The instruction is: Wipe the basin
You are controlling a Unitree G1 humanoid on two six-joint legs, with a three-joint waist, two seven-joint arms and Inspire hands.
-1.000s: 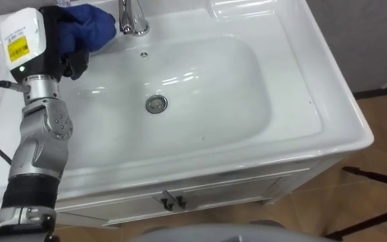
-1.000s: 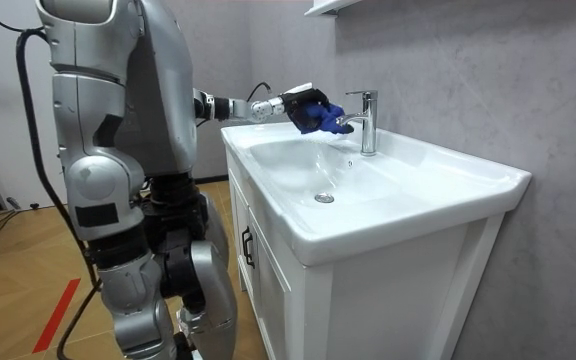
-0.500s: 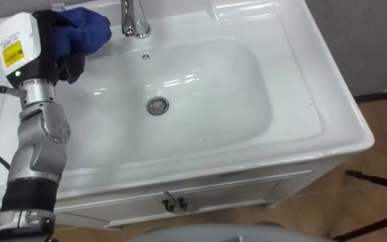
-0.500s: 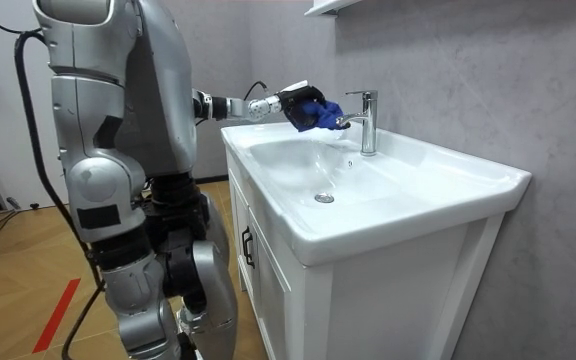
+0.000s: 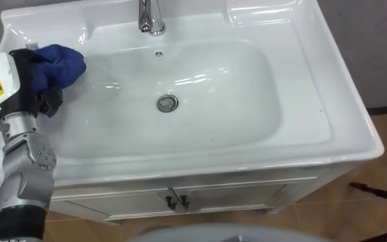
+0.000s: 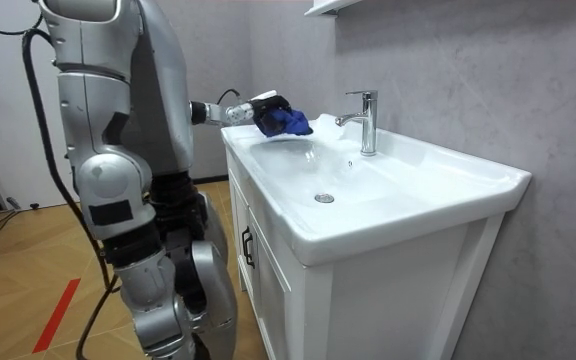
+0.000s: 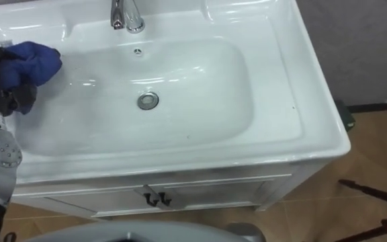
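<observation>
Your left hand [image 5: 20, 84] has pulled back from the chrome faucet [image 5: 151, 17] to the left rim of the basin [image 5: 247, 101]. Its fingers are curled round the bunched blue cloth [image 5: 58, 62], which hides most of them. The bowl is glossy white with rounded corners and a round metal drain [image 5: 168, 103]. The faucet's top is cut off in the left eye view.

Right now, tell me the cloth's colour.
Blue: the cloth in the left hand shows best in the left eye view.

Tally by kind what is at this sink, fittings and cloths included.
blue cloth, held in the left hand: 1
faucet: 1
drain: 1
basin: 1
cabinet door handles: 2
Total: 6
</observation>
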